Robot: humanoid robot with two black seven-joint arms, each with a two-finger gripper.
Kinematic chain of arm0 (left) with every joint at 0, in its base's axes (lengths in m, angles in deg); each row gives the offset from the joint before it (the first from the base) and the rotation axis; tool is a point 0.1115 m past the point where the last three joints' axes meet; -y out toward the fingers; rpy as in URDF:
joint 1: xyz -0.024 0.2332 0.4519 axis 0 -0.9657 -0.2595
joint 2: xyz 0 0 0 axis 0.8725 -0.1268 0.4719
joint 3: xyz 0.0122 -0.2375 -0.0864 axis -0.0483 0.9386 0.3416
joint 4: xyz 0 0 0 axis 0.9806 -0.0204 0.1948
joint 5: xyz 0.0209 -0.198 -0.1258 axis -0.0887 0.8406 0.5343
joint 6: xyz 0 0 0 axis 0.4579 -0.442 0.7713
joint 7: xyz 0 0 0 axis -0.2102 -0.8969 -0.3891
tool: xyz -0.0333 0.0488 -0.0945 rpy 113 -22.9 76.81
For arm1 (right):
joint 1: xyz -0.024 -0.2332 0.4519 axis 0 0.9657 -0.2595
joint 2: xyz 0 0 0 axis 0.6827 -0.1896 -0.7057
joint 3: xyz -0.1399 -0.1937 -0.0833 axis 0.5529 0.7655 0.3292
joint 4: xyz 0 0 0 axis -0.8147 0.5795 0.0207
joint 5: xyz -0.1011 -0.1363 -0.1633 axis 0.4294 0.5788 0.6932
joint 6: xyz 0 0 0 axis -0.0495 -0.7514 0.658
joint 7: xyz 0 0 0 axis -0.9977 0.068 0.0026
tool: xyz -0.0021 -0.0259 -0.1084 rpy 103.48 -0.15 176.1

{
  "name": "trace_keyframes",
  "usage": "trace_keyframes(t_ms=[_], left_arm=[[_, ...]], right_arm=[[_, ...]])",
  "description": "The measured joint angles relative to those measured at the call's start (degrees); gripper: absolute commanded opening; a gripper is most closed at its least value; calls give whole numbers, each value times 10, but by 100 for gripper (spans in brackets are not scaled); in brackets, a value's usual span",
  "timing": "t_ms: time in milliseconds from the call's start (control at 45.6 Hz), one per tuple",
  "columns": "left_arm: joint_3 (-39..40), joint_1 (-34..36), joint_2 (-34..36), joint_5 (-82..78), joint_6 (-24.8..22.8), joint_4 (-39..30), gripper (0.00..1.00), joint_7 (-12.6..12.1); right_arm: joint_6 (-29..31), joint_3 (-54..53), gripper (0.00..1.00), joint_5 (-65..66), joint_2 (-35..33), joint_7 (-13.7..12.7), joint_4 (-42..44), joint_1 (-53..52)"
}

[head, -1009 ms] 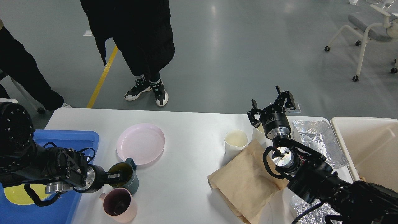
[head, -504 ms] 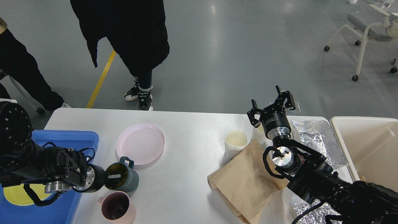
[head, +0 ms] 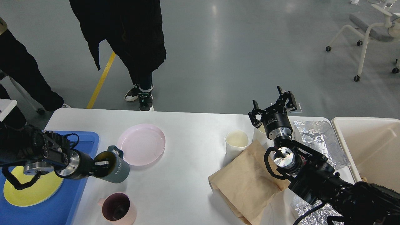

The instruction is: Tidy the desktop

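Observation:
The white desktop (head: pixel 187 131) fills the lower half of the head view. My left gripper (head: pixel 100 166) is shut on the rim of a grey-green mug (head: pixel 114 165), which hangs tilted above the desktop by the blue tray's right edge. A pink mug (head: pixel 117 207) stands below it, and a pink plate (head: pixel 141 143) lies behind. My right gripper (head: pixel 272 105) stands open and empty above the far edge, over a white paper cup (head: pixel 236 142), a brown paper bag (head: pixel 250 181) and crumpled foil (head: pixel 320 139).
A blue tray (head: pixel 79 187) at the left holds a yellow plate (head: pixel 31 184). A cream bin (head: pixel 372 150) stands at the right edge. Two people (head: pixel 131 37) stand beyond the far side, and an office chair (head: pixel 372 28) is at the top right.
My left arm has lifted the grey-green mug and carried it up and left towards the blue tray, uncovering the yellow plate. The right arm has not moved. The person behind has shifted their feet.

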Motion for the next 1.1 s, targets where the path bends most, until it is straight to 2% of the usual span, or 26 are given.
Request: trace_keyframes(t_ms=[110,329,439,526,658,724,855,965,1097], left_arm=[[-27,61,48,-7,-94,0,0,1],[-79,228,161,-86,-319,6,0,20],[-85,321,235,-170,-410,7,0,18],[-86,396,294,-242,-454,8,0,14],[-86,465,378,-332,-467,19,0,11],[-86,468,407,-361,-467,33,0,6],[-74,434,510,-432,-463,84,0,-20],[-61,390,582,-474,-417,107,0,-33],[-58,344,622,-490,-339,110,0,-39]], right_arm=[[0,0,100,0,0,0,0,0],[0,0,100,0,0,0,0,0],[0,0,100,0,0,0,0,0],[0,0,100,0,0,0,0,0],[0,0,100,0,0,0,0,0],[0,0,100,0,0,0,0,0],[0,0,100,0,0,0,-1,0],[0,0,100,0,0,0,0,0],[0,0,100,0,0,0,0,1]])
